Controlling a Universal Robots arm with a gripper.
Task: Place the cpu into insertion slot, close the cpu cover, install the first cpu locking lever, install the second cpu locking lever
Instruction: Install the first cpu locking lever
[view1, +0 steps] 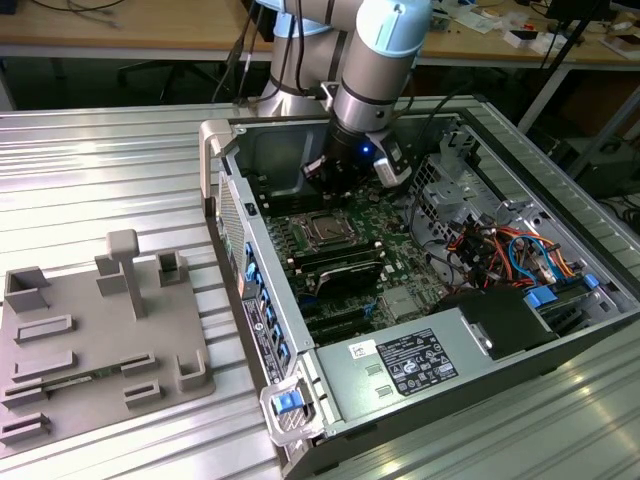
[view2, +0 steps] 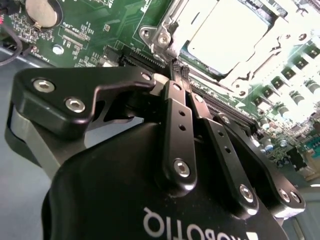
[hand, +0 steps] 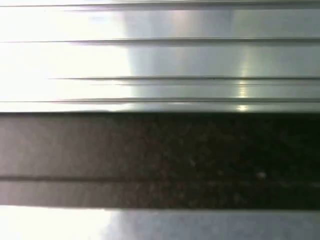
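Note:
The cpu lies flat in the insertion slot, its silver top bright under the light. The cpu cover is folded down, framing the chip. My gripper is shut, its black fingers pressed together. Its tips are right at the socket's near corner, beside the metal surround. I cannot see anything between them. In the exterior view the arm's wrist hangs over the back of the open computer case. The socket with the cpu lies just in front of it on the green board.
Long black memory slots run beside the socket. Coloured cables and a power supply crowd the exterior view's right. A grey fixture plate lies outside the case wall. A coin battery sits on the board. Ribbed metal table.

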